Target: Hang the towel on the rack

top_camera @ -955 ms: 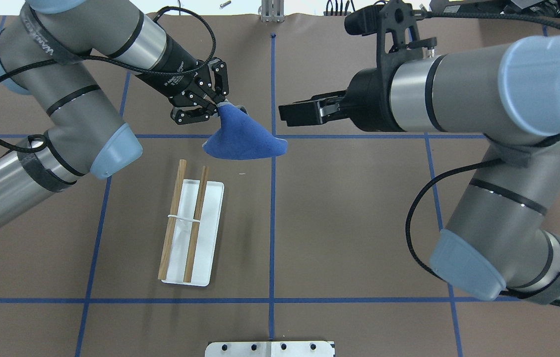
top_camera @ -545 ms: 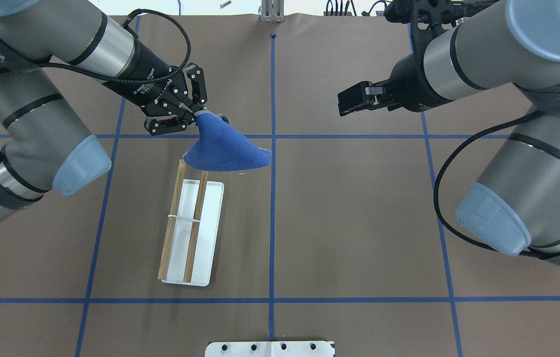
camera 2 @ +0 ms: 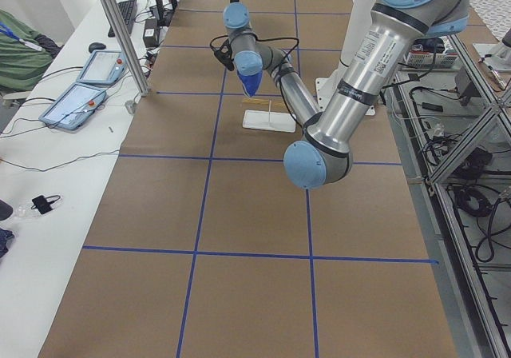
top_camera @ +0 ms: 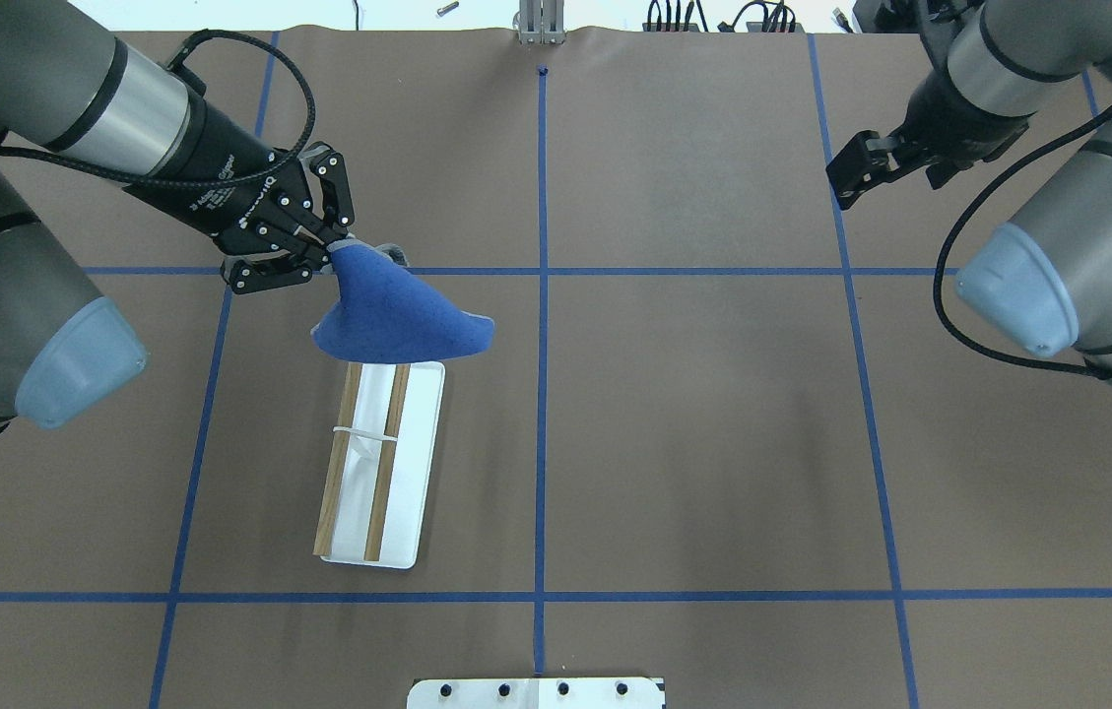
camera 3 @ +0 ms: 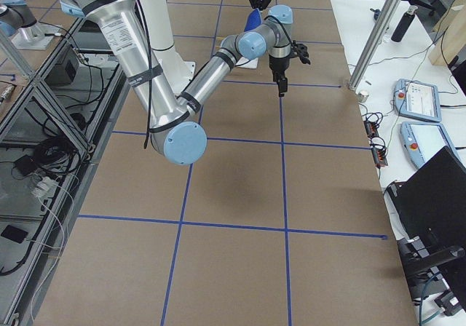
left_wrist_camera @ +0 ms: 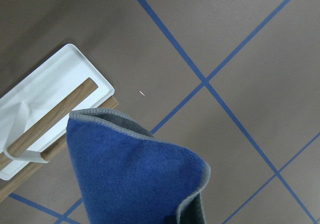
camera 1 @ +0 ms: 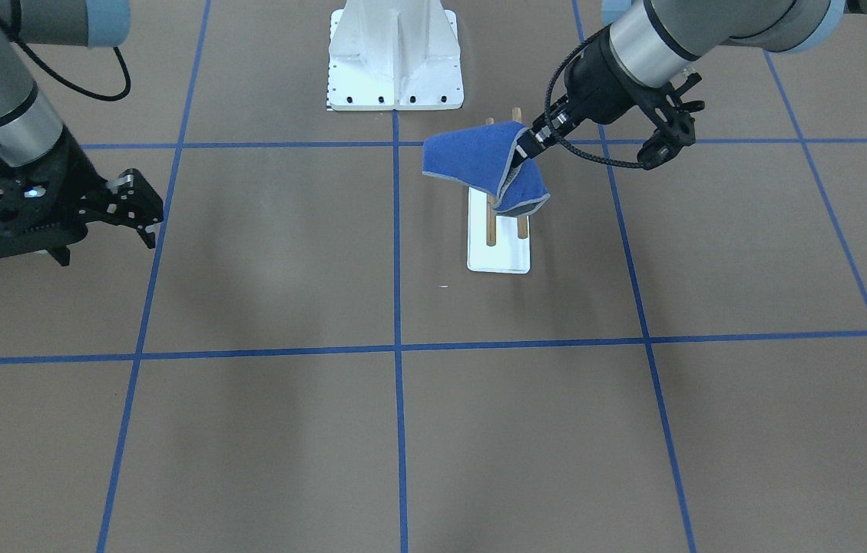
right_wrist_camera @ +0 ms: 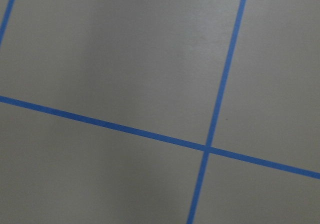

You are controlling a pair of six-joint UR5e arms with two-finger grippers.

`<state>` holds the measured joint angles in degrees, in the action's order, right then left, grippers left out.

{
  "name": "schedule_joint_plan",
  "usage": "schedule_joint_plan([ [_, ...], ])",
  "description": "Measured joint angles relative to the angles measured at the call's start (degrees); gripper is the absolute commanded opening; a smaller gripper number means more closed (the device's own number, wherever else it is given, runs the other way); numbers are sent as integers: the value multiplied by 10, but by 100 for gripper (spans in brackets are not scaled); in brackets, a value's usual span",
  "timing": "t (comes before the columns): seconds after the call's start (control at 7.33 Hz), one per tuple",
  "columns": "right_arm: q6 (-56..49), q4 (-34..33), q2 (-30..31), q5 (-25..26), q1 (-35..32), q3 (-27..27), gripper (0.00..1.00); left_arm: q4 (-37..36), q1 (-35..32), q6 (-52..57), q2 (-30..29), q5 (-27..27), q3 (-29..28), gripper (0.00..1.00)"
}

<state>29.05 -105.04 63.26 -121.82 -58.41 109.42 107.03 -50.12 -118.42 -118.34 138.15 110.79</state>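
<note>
Since 1 s ago the left gripper has carried the towel down and leftward in the overhead view, from beside the centre tape line to over the upper end of the rack. Meanwhile the right gripper has pulled away from mid-frame to the upper right. The rack itself hasn't shifted.

Left jaws are clamped on one corner of the towel, and the rest of the blue cloth hangs below in a loose cone w/ its pale grey edge showing. In the overhead view its lower edge overlaps the top ends of the two wooden rods. In the front-facing view the towel covers the upper part of the rack – two rod tips poke out above it, and the white base and lower rod ends show beneath. The left gripper sits at the cloth's upper right there. Can't tell whether the cloth touches the rods or hangs just over them. In the left wrist view the towel fills the lower centre, w/ the rack at left, partly behind it.

The right gripper is at far left of the front-facing view, well apart from towel and rack. Its jaws look wide open and empty, though it's small in every view. The white pedestal stands at top centre.
</note>
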Motion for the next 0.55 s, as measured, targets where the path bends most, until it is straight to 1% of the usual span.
schedule_joint_plan([
  [0.27,-93,-1,24,-15,-35,-29,100,-1,14,1,31,-9,7,0],
  [0.55,-151,1,44,-18,-57,-38,100,-1,47,1,47,-35,6,0],
])
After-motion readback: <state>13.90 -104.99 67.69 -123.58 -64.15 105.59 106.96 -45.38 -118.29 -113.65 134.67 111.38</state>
